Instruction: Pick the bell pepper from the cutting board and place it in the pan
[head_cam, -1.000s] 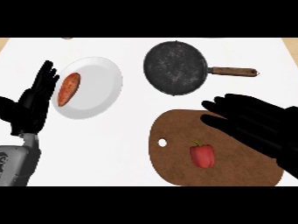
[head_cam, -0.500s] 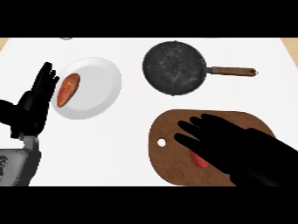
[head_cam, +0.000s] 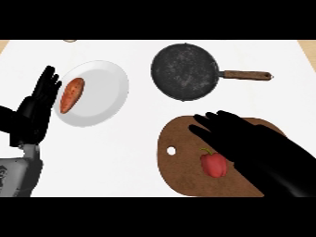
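A red bell pepper point(head_cam: 214, 165) with a green stem lies on the brown cutting board point(head_cam: 180, 173) at the lower right. My right hand point(head_cam: 256, 143) hovers over the board just right of the pepper, fingers straight and pointing up-left, close beside it; whether it touches the pepper I cannot tell. The black pan point(head_cam: 186, 71) with a brown handle point(head_cam: 246, 74) sits above the board and holds nothing. My left hand point(head_cam: 30, 113) rests open at the left edge, fingers up.
A white plate point(head_cam: 109, 95) holding an orange sweet potato point(head_cam: 71, 94) sits left of the pan, next to my left hand. The white counter ends in wooden strips at both far sides.
My right hand slid left over the board, covering the pepper half a second ago, then moved toward the pan so the pepper shows again. The left hand stayed still.
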Controlling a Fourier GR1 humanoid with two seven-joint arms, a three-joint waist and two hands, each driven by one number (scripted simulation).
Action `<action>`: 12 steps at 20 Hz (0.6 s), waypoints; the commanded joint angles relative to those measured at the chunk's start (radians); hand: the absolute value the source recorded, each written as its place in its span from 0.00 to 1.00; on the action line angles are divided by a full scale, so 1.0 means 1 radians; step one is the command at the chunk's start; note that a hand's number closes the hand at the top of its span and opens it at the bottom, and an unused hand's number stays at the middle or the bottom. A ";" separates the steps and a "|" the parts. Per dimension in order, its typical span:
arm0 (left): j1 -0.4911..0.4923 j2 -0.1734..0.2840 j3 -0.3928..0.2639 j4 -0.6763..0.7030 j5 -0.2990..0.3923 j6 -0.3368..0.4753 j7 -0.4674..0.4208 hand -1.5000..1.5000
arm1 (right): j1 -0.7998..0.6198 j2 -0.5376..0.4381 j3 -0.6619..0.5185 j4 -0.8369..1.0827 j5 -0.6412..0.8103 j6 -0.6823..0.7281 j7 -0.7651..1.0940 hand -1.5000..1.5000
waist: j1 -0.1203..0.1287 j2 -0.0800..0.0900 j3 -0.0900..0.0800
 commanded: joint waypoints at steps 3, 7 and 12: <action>0.022 -0.043 -0.008 0.017 -0.038 0.010 -0.043 0.50 | 0.004 0.020 -0.030 0.160 0.094 0.052 -0.174 0.00 | 0.002 0.002 0.000; -0.023 -0.045 0.014 0.050 -0.039 0.002 -0.025 0.50 | 0.081 0.047 0.029 0.170 0.195 0.042 -0.231 0.00 | -0.002 0.001 0.000; -0.025 -0.046 0.027 0.014 -0.046 -0.005 0.020 0.50 | 0.119 0.073 0.063 0.204 0.318 0.022 -0.298 0.00 | -0.003 0.000 0.000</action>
